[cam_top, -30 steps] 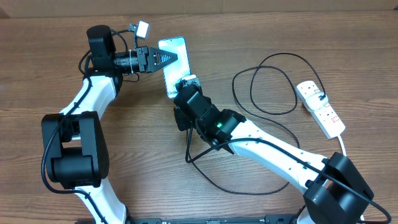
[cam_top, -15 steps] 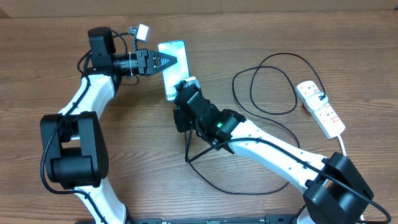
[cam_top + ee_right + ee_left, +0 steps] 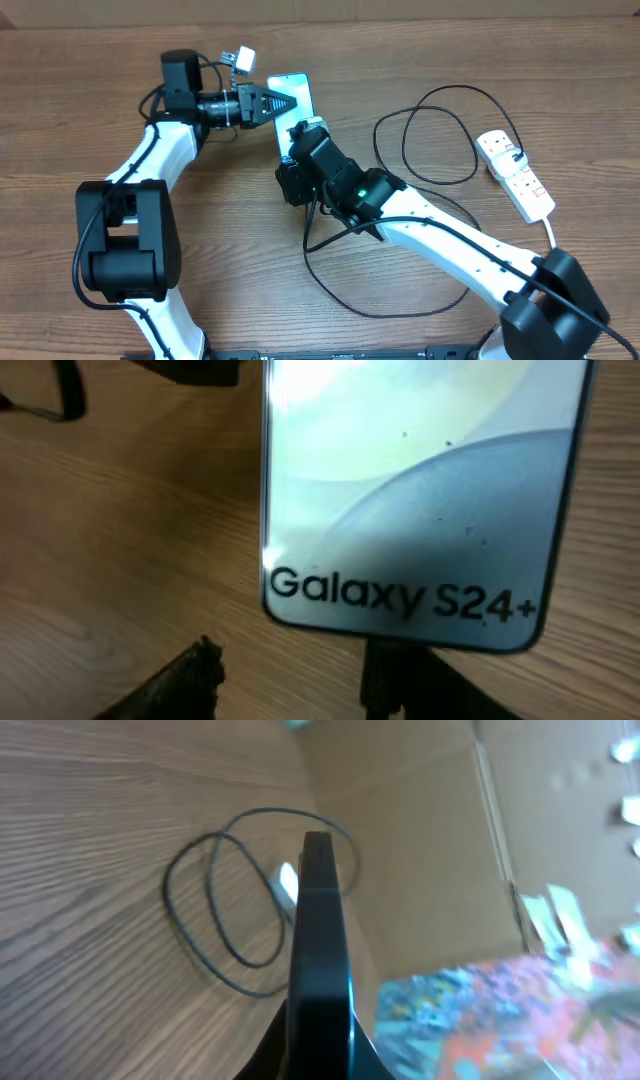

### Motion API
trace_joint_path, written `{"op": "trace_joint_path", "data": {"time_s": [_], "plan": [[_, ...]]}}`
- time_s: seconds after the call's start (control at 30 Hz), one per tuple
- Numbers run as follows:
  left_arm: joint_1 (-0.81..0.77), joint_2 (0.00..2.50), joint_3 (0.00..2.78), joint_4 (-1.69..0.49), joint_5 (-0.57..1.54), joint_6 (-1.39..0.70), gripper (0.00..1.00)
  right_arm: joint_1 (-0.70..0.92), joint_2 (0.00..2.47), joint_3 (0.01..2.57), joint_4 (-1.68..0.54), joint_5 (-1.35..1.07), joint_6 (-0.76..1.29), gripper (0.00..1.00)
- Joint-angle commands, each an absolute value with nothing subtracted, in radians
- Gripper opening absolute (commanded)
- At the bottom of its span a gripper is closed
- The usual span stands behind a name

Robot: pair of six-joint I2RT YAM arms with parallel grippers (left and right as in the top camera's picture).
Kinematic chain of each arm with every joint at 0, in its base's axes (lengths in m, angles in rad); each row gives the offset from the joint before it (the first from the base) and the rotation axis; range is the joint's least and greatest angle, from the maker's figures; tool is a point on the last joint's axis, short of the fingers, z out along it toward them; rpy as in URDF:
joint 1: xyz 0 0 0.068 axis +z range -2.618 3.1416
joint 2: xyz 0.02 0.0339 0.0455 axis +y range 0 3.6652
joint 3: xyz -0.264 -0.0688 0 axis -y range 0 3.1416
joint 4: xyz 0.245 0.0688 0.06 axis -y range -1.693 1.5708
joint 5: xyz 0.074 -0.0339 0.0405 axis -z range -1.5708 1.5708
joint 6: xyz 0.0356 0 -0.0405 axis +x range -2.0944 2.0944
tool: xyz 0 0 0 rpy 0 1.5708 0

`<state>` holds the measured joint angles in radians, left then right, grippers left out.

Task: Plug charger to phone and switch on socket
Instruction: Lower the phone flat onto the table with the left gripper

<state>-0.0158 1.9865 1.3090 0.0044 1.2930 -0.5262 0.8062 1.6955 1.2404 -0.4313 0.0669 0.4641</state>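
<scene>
One phone (image 3: 300, 92), one charger (image 3: 455, 88), one socket (image 3: 515, 175)

You have the phone (image 3: 300, 92) face up near the far edge of the desk (image 3: 60, 120), its pale teal screen reading "Galaxy S24+", and the charger (image 3: 455, 88) looping thin and black between it and the white two-outlet socket (image 3: 515, 175).

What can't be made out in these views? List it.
- Overhead: the right gripper covers the lower end of the phone, hiding the connector of the charger and how its own jaws stand.
- Right wrist: the dark shape under the phone's bottom edge is unclear; the frame cuts off its lower part.
- Overhead: the switches on the socket are too small to read.
</scene>
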Motion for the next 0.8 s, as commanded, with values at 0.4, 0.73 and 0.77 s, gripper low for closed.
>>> {"op": "trace_joint_path", "data": {"time_s": [0.4,0.73,0.77], "plan": [[-0.196,1.986,1.291,-0.426,0.916,-0.152,0.04,0.672,1.407,1.309,-0.762,0.088,0.445,1.0],[-0.106,1.991,1.291,-0.704,0.888,-0.009,0.04,0.673,1.407,1.309,-0.755,0.088,0.445,1.0],[-0.097,1.993,1.291,-0.717,0.889,0.004,0.04,0.673,1.407,1.309,-0.754,0.088,0.445,1.0]]}}
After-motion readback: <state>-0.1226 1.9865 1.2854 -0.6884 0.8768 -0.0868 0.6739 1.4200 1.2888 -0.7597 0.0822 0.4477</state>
